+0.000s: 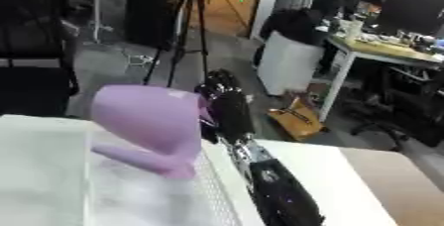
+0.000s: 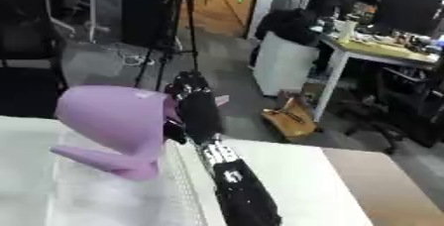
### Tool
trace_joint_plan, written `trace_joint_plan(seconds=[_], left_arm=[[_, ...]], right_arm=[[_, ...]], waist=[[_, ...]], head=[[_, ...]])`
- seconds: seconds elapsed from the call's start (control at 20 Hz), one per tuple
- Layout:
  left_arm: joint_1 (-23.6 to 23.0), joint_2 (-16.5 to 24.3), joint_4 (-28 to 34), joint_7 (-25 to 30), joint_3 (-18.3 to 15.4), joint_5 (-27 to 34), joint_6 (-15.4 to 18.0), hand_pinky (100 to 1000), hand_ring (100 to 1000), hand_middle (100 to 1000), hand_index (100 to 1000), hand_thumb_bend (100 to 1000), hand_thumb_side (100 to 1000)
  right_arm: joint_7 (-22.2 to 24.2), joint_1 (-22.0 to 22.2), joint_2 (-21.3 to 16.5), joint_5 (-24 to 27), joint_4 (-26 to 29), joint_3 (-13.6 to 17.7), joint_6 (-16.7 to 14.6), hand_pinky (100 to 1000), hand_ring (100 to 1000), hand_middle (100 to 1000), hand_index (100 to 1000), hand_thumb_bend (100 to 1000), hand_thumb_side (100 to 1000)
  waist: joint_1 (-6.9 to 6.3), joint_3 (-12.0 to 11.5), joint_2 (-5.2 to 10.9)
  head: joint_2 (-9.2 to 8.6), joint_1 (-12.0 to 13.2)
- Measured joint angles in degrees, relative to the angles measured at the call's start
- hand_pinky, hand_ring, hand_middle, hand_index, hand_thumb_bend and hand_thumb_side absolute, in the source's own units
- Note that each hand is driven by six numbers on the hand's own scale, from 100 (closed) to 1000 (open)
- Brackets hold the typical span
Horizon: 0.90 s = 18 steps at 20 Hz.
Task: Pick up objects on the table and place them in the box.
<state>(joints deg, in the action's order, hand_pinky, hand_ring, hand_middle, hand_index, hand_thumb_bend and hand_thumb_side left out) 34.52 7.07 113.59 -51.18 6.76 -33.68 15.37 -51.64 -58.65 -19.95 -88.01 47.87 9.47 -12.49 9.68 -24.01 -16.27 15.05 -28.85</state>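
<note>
A large purple cup-like thing with a tapering handle hangs tilted above the white box, whose perforated wall shows at the lower middle. My right hand holds its right rim, with the fingers curled over the edge. The black forearm rises from the bottom edge. What lies inside the box is blurred and white. My left hand shows in neither view.
The white table runs to the right of the box, with a brown board at its far right. Beyond the table's edge are a tripod, a white bin and a desk.
</note>
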Motion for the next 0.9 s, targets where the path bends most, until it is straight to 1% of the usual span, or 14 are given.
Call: trace_joint_plan(seconds=[0.15, 0.2, 0.25, 0.3, 0.35, 0.4, 0.45, 0.5, 0.55, 0.65, 0.7, 0.75, 0.8, 0.9], left_arm=[[0.2, 0.0, 0.0, 0.0, -0.3, -0.3, 0.2, 700, 770, 789, 767, 187, 818], [0.2, 0.0, 0.0, 0.0, -0.3, -0.3, 0.2, 700, 770, 789, 767, 187, 818], [0.2, 0.0, 0.0, 0.0, -0.3, -0.4, 0.2, 700, 770, 789, 767, 187, 818], [0.2, 0.0, 0.0, 0.0, -0.4, -0.5, 0.3, 700, 771, 789, 767, 187, 819], [0.2, 0.0, 0.0, 0.0, -0.5, -0.6, 0.3, 700, 771, 789, 767, 187, 819], [0.2, 0.0, 0.0, 0.0, -0.6, -0.6, 0.3, 700, 771, 789, 767, 187, 818], [0.2, 0.0, 0.0, 0.0, -0.7, -0.7, 0.3, 700, 771, 789, 767, 187, 818], [0.2, 0.0, 0.0, 0.1, -0.7, -0.7, 0.3, 700, 771, 787, 767, 186, 818], [0.2, 0.0, 0.0, 0.1, -0.7, -0.7, 0.3, 700, 771, 787, 767, 186, 818], [0.2, 0.0, 0.0, 0.1, -0.7, -0.7, 0.3, 699, 771, 787, 767, 187, 818], [0.2, 0.0, 0.0, 0.1, -0.7, -0.7, 0.3, 699, 771, 787, 767, 188, 818], [0.2, 0.0, 0.0, 0.1, -0.7, -0.8, 0.3, 699, 771, 787, 767, 188, 818], [0.2, 0.0, 0.0, 0.1, -0.8, -0.8, 0.3, 699, 771, 787, 767, 188, 818], [0.2, 0.0, 0.0, 0.1, -0.9, -0.8, 0.4, 699, 771, 786, 767, 188, 817]], right_arm=[[0.1, 0.4, 0.1, -0.9, -1.7, -0.5, -0.7, 812, 786, 531, 652, 100, 1000], [0.1, 0.7, 0.1, -1.2, -2.2, -0.7, -1.0, 827, 821, 585, 706, 100, 1000], [0.2, 0.9, 0.1, -1.7, -2.9, -0.7, -1.3, 827, 821, 585, 706, 100, 1000], [0.2, 1.1, 0.1, -2.2, -3.5, -0.7, -1.7, 834, 838, 620, 743, 100, 1000], [0.3, 1.3, 0.1, -2.7, -4.2, -0.8, -2.0, 834, 838, 620, 743, 100, 1000], [0.5, 1.4, 0.1, -3.2, -4.8, -0.8, -2.4, 851, 864, 695, 804, 301, 1000], [0.9, 1.6, 0.1, -3.8, -5.4, -1.0, -2.8, 851, 864, 695, 804, 301, 1000], [1.4, 1.8, 0.1, -4.5, -5.9, -1.0, -3.1, 881, 902, 772, 866, 429, 1000], [2.2, 1.8, 0.1, -5.4, -6.3, -1.1, -3.3, 881, 902, 772, 866, 429, 1000], [4.2, 1.8, 0.1, -7.5, -6.7, -1.1, -3.8, 898, 921, 806, 895, 458, 1000], [5.2, 1.9, 0.1, -8.4, -6.8, -1.1, -4.0, 920, 944, 855, 934, 493, 1000], [6.2, 2.0, 0.1, -9.3, -6.8, -1.2, -4.3, 920, 944, 855, 934, 493, 1000], [7.3, 2.2, 0.1, -10.3, -6.8, -1.2, -4.6, 932, 956, 885, 955, 514, 1000], [9.5, 2.2, 0.1, -11.8, -7.0, -1.3, -5.3, 939, 964, 901, 964, 510, 1000]], waist=[[0.0, 0.0, 0.0], [0.0, 0.0, 0.0], [0.0, 0.0, 0.0], [0.0, 0.1, 0.0], [0.0, 0.1, 0.0], [0.0, 0.2, 0.0], [0.0, 0.3, 0.0], [0.0, 0.4, 0.0], [0.0, 0.4, -0.01], [0.0, 0.5, -0.01], [0.0, 0.5, -0.01], [0.0, 0.6, -0.01], [0.0, 0.7, -0.01], [0.0, 0.7, -0.01]], head=[[0.01, -0.3], [0.01, -0.4], [0.02, -0.4], [0.02, -0.4], [0.02, -0.5], [0.02, -0.5], [0.02, -0.5], [0.02, -0.5], [0.02, -0.5], [0.03, -0.5], [0.05, -0.5], [0.06, -0.4], [0.07, -0.4], [0.07, -0.4]])
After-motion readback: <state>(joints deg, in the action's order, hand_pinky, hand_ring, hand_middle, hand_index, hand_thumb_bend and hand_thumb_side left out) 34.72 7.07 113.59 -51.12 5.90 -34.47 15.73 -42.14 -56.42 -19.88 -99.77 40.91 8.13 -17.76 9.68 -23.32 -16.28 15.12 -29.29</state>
